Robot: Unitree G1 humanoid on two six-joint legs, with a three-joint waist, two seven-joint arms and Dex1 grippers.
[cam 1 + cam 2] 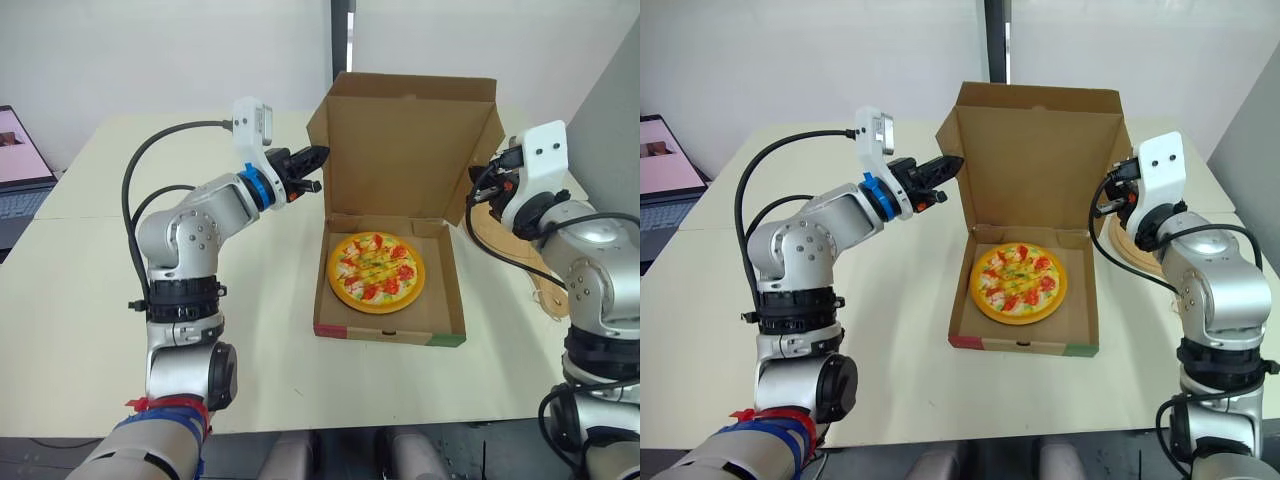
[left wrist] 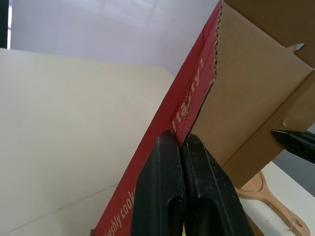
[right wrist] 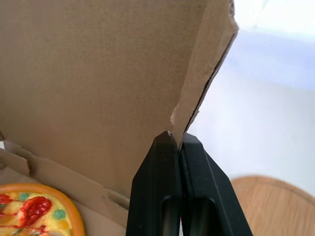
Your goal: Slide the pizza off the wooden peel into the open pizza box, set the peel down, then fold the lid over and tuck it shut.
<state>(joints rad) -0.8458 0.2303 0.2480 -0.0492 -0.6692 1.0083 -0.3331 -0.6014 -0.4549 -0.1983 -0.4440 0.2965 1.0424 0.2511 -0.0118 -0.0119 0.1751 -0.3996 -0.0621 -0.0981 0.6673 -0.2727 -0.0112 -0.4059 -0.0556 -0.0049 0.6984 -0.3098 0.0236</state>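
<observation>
The pizza [image 1: 376, 272] lies flat in the tray of the open cardboard box [image 1: 440, 320]. Its lid [image 1: 405, 150] stands upright at the back, side flaps spread. My left gripper [image 1: 318, 165] is shut, its tips [image 2: 180, 140] touching the edge of the lid's left flap, whose outer face is red. On the other side, my right gripper [image 1: 485, 185] is shut too, tips [image 3: 178, 137] against the lower edge of the right flap. The wooden peel [image 1: 1130, 245] rests on the table behind my right arm, to the right of the box.
An open laptop [image 1: 20, 170] sits at the far left edge of the cream table [image 1: 100, 330]. A grey wall panel rises at the far right. Bare tabletop extends left of and in front of the box.
</observation>
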